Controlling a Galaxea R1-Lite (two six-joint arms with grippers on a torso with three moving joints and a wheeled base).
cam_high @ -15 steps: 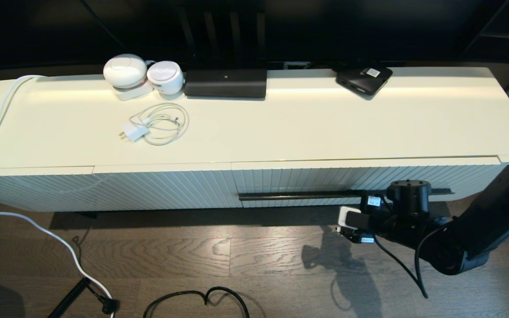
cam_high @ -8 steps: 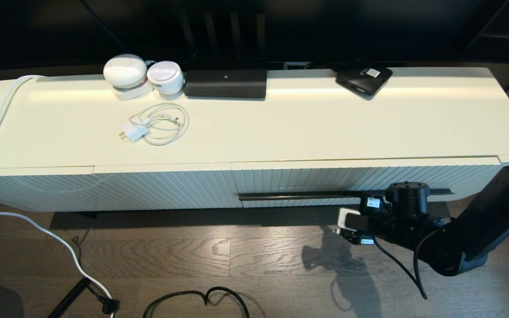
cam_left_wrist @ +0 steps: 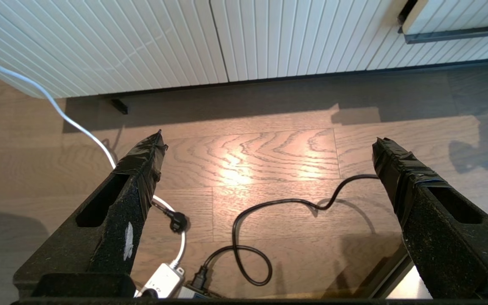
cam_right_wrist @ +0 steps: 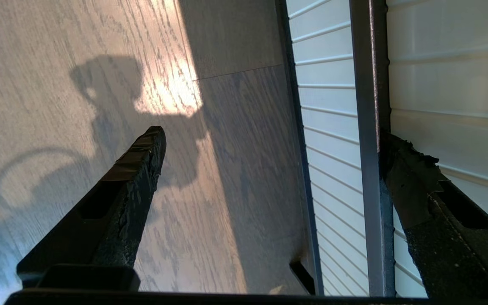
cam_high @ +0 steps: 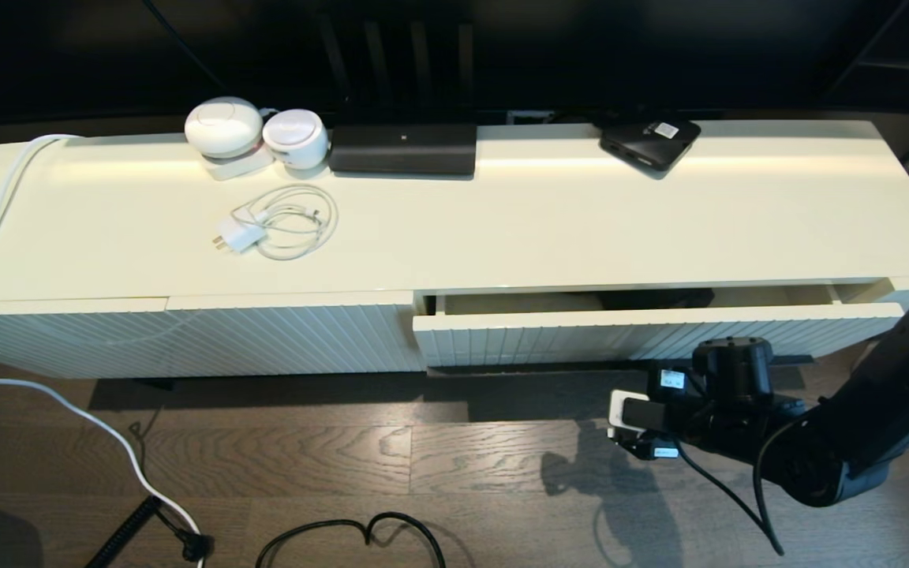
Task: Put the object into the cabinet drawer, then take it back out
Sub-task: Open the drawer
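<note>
Cream-white cabinet drawer (cam_high: 660, 335) stands partly open, the black umbrella (cam_high: 656, 299) lying inside. One finger of the spread right end effector (cam_right_wrist: 269, 156) hooks behind the bar handle (cam_right_wrist: 364, 127); next comes a wider pull, then reaching in.

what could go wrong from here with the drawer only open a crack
The right gripper stands open, one finger hooked behind the bar handle, so it may slip off mid-pull. The drawer shows only a narrow gap, and the dark shape inside, probably the umbrella, cannot be reached yet.
</note>
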